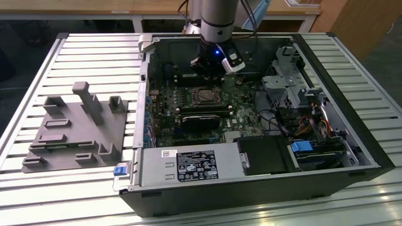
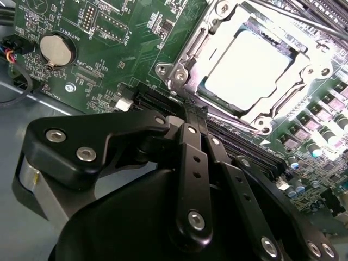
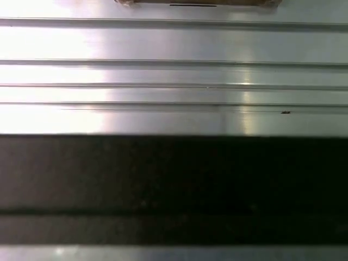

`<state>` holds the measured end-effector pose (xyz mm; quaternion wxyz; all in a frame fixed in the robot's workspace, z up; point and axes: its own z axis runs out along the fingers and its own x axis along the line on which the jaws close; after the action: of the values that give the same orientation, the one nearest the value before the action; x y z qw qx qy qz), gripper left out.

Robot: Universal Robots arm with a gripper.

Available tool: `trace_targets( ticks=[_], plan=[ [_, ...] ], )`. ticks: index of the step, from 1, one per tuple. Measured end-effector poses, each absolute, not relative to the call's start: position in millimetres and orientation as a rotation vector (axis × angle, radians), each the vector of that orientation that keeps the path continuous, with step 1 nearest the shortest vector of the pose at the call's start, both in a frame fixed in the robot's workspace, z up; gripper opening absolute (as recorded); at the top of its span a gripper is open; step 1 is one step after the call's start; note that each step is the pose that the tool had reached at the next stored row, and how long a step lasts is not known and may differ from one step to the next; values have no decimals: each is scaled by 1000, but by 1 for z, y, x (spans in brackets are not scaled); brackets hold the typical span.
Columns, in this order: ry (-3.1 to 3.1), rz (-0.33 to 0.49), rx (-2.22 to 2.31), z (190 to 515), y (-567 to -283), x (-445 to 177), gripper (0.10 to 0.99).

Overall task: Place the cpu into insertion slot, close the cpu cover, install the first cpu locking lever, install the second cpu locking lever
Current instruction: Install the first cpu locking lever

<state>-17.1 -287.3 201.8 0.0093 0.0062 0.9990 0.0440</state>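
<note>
One cpu [image 2: 247,68] under cpu cover [image 2: 187,54]; jaws' tips hidden.

We see the gripper [image 1: 210,70] hanging inside the open computer case [image 1: 351,141], just beyond the insertion slot [image 1: 204,95], with open air above the slot. On the exterior view's right the drive cage [image 1: 285,80] and cables [image 1: 314,125] crowd the passage. Nearer, the power supply [image 1: 188,167] walls off approach.

Ribbed metal table [image 1: 75,47], open computer case [image 1: 326,155] on it, grey plastic fixture [image 1: 75,132] beside the case
</note>
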Motion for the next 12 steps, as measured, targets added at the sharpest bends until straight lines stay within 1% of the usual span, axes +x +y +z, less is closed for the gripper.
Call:
trace_targets(
  ticks=[7,12],
  plan=[
    [3122,102,19,199,-287,-16,122],
    [3121,100,19,199,-287,-16,122]
  ],
)
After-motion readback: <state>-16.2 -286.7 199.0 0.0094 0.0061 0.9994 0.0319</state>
